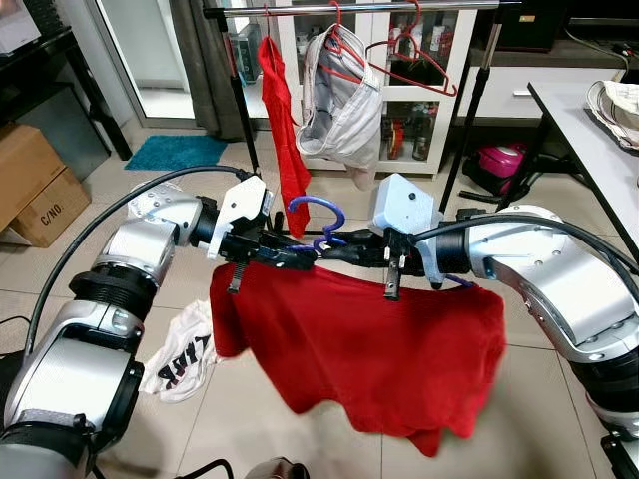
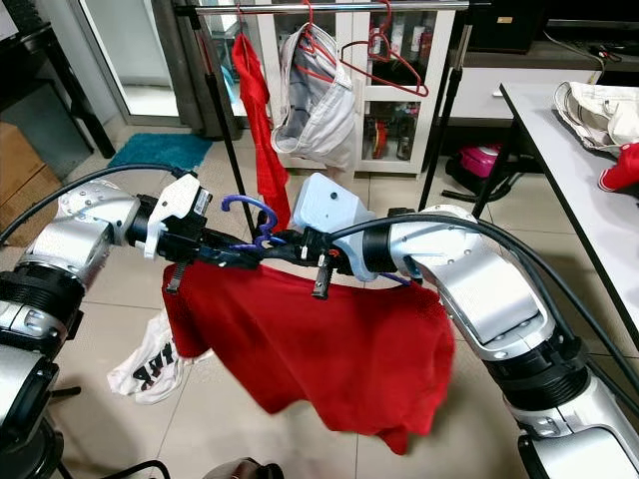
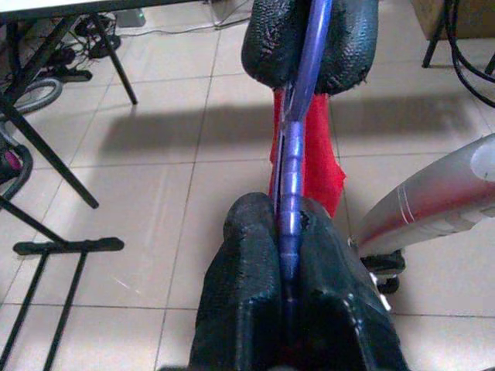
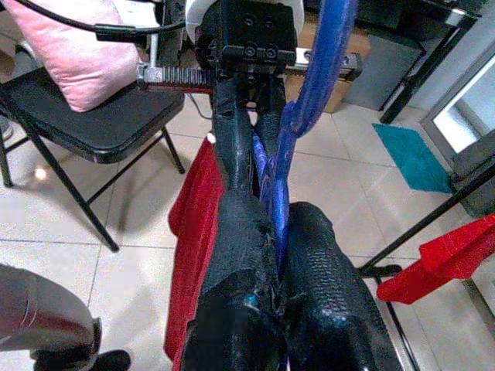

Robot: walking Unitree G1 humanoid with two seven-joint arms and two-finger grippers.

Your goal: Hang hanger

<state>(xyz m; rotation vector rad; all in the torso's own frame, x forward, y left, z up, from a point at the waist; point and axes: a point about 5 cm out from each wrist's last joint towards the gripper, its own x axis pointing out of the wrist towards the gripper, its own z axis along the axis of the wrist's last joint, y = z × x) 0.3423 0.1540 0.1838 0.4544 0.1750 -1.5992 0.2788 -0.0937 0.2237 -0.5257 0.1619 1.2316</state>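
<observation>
Two end effectors, left and right, are each clamping the blue hanger carrying a red shirt short of the clothes rail; uneven lifting could be tipping the shirt off

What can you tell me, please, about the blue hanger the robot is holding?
The blue hanger looks like glossy plastic, with a curved hook standing up between the two hands. It is held roughly level, well below the clothes rail, not yet hung. A red garment drapes from it. The left hand and right hand are both clamped on it from opposite sides.
</observation>
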